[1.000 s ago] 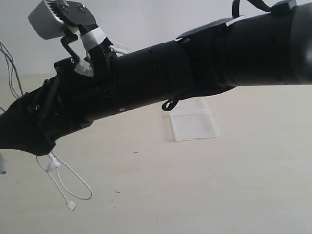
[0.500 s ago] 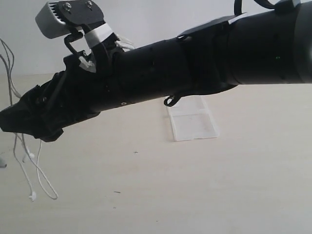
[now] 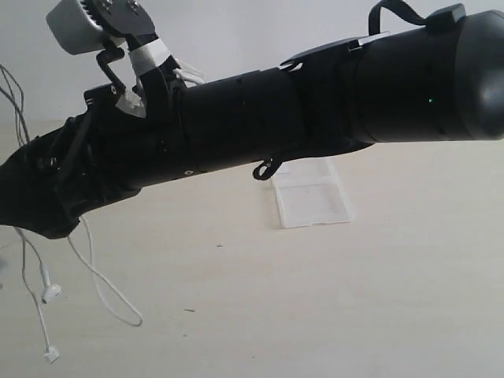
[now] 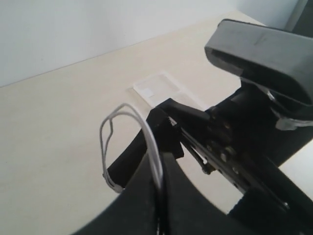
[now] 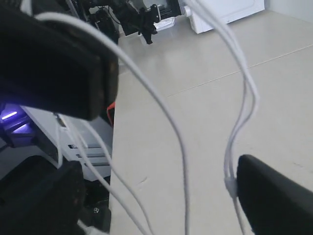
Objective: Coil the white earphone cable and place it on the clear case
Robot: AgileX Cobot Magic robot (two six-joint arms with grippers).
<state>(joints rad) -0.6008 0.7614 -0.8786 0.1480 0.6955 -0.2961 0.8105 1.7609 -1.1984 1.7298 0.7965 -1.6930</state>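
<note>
The white earphone cable (image 3: 110, 299) hangs in loops below the black right arm at the exterior view's left, with an earbud (image 3: 50, 293) and a small end piece (image 3: 51, 355) dangling. My left gripper (image 4: 159, 196) is shut on the cable (image 4: 108, 147), which arches out from between its fingers. My right gripper (image 5: 161, 205) is open, fingers wide apart, with several cable strands (image 5: 182, 147) hanging between them and one running along a finger (image 5: 274, 196). The clear case (image 3: 313, 201) lies flat on the table behind the arm, also seen as a pale case (image 4: 164, 90) in the left wrist view.
The thick black right arm (image 3: 315, 110) spans the exterior view from right to far left and hides part of the table's far side. Thin grey wires (image 3: 17, 118) hang at the left edge. The light table (image 3: 354, 299) stretches in front. Beyond the table edge stand a floor and furniture (image 5: 215, 14).
The right arm's end has shifted at the left side. The dangling cable has swung from a low bunch into longer hanging loops, with the earbud and end piece now lower left.
</note>
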